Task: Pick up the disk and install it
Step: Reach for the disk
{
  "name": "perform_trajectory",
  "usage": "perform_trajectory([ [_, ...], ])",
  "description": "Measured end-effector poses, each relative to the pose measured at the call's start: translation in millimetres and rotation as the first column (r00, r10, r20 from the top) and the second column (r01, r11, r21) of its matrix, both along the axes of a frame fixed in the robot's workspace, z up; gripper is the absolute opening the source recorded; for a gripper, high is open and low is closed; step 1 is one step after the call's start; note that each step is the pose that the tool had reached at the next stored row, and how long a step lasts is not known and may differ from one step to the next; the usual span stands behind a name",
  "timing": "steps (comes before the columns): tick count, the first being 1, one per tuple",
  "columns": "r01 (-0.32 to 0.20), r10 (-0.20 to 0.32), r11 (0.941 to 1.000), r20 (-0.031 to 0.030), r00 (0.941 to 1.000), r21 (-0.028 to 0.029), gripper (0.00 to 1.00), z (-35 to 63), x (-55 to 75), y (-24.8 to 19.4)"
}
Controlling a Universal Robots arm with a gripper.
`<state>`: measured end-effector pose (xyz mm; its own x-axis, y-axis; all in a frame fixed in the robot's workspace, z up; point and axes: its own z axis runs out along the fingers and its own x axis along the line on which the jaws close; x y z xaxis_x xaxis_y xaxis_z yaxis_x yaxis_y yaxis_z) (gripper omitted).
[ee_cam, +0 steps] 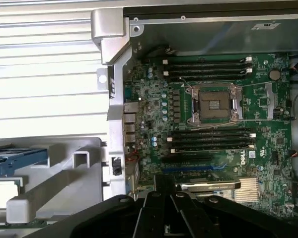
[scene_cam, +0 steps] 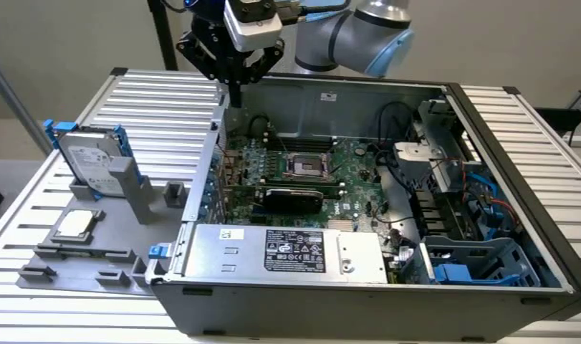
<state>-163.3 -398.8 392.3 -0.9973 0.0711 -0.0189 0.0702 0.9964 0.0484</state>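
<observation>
The disk stands upright in a gray fixture at the exterior view's left, well apart from the computer case. The gripper hovers above the case's rear corner edge, fingers closed, empty.

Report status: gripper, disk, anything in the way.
Gripper high over open computer case wall. Disk upright in grey fixture, exterior view's left, untouched. Nothing lying over it.

The hand hovers above the motherboard, empty processor socket ahead of it, the disk off to its side.
</observation>
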Motion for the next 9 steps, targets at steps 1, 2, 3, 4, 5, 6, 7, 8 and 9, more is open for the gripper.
perform_trajectory([
  [1, 0.0, 0.0, 1.0, -0.0001, 1.0, 0.0, 0.11, 0.0, -4.9, 0.0],
  [2, 0.0, 0.0, 1.0, -0.0003, 1.0, 0.0, 0.11, -0.1, -9.0, 0.0],
  [3, 0.0, 0.0, 1.0, -0.0006, 1.0, 0.0, 0.11, -0.1, -13.9, 0.0],
  [4, 0.0, 0.0, 1.0, -0.0009, 1.0, 0.0, 0.11, -0.1, -18.4, 0.0],
  [5, 0.0, 0.0, 1.0, -0.0012, 1.0, 0.0, 0.11, -0.1, -22.9, 0.0],
  [6, 0.0, 0.0, 1.0, -0.0016, 1.0, 0.0001, 0.11, -0.1, -27.6, 0.0],
  [7, 0.0, 0.0, 1.0, -0.002, 1.0, 0.0, 0.11, -0.1, -32.0, 0.0],
  [8, 0.0, 0.0, 1.0, -0.0023, 1.0, 0.0001, 0.11, -0.1, -36.7, 0.0],
  [9, 0.0, 0.0, 1.0, -0.0027, 1.0, 0.0, 0.11, -0.1, -41.1, 0.0],
])
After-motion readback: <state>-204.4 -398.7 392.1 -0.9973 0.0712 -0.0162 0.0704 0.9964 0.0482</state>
